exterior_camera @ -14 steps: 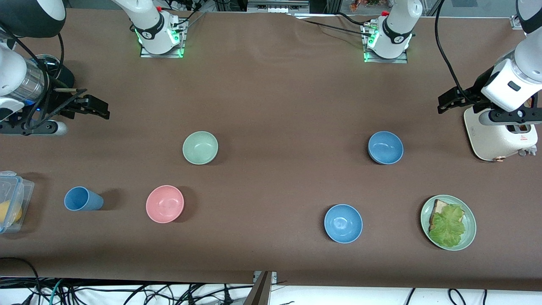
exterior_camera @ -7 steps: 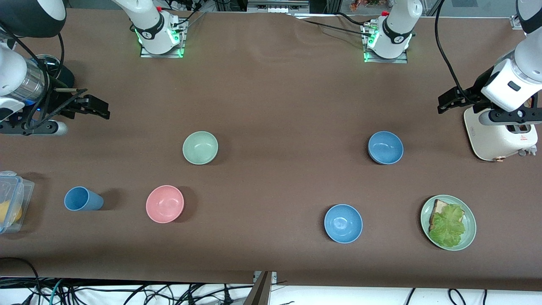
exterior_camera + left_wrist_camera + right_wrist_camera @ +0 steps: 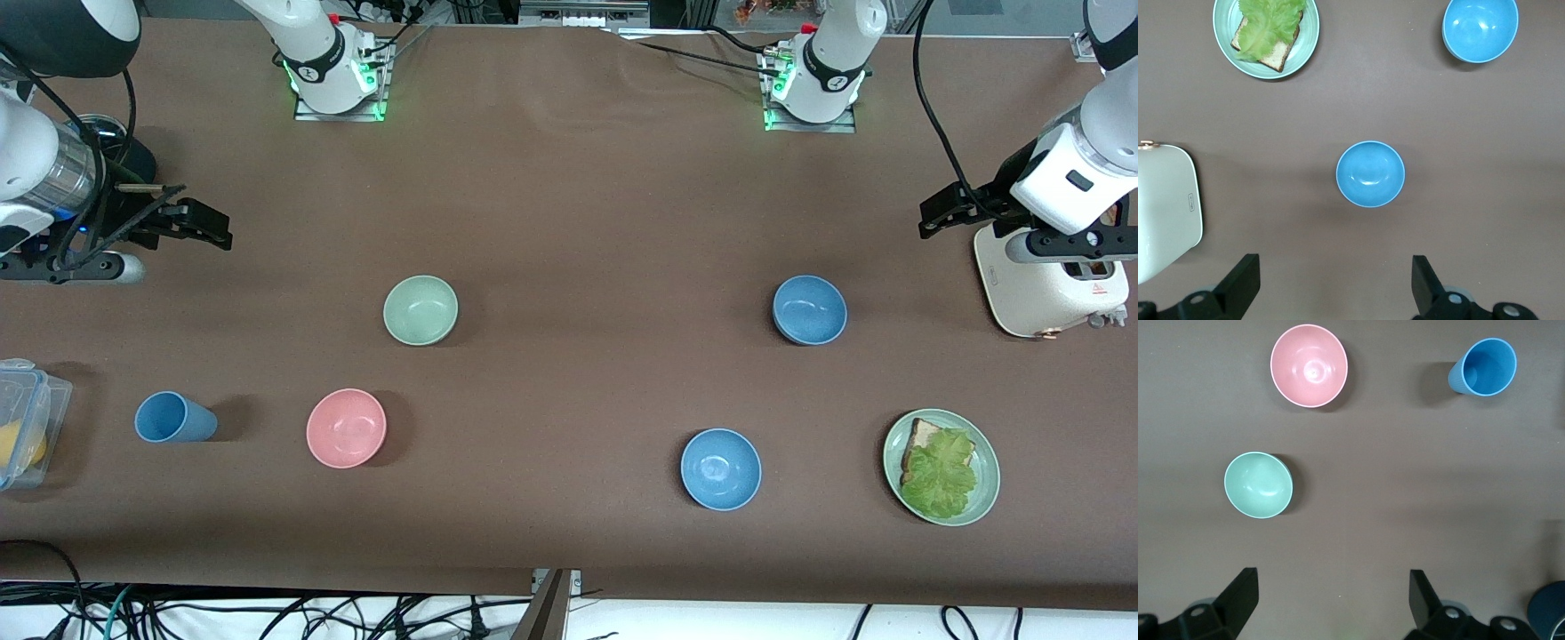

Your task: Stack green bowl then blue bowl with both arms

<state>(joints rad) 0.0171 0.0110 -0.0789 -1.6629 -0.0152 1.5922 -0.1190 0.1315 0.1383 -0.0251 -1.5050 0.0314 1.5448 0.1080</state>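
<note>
The pale green bowl (image 3: 420,309) stands on the table toward the right arm's end; it also shows in the right wrist view (image 3: 1258,485). The dusky blue bowl (image 3: 809,309) stands toward the left arm's end, and shows mid-frame in the left wrist view (image 3: 1370,174). My right gripper (image 3: 213,233) (image 3: 1333,581) is open and empty, up over bare table at its end, apart from the green bowl. My left gripper (image 3: 929,216) (image 3: 1335,265) is open and empty, up beside the toaster, apart from the blue bowl.
A brighter sky-blue bowl (image 3: 721,468) and a green plate (image 3: 985,498) with bread and lettuce lie nearer the camera. A white toaster (image 3: 1049,293) stands at the left arm's end. A pink bowl (image 3: 346,428), a blue cup (image 3: 173,418) and a clear container (image 3: 27,418) lie toward the right arm's end.
</note>
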